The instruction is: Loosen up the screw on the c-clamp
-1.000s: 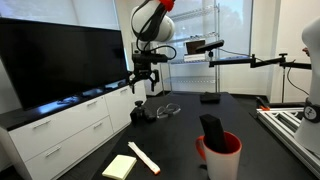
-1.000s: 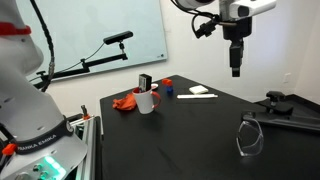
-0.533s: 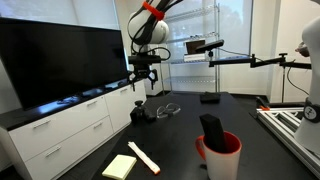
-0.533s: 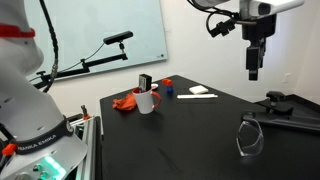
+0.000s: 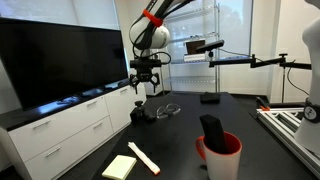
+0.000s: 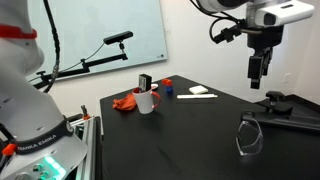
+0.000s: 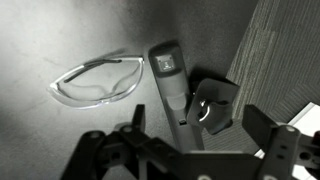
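Matte black tabletop [image 7: 60, 40] bears a blocky dark-metal c-clamp [image 7: 172, 85] beside clear glasses [image 7: 98, 84].

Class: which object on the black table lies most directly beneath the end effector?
The dark c-clamp, centred in the wrist view; the clear safety glasses lie beside it, the red-and-white cup far off.

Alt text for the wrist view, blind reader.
A small dark metal c-clamp lies on the black tabletop directly below the open tool, whose two fingers frame the bottom edge without touching it. A pair of clear plastic safety glasses lies to the clamp's left in the picture, apart from it; a grey ribbed surface fills the right edge.
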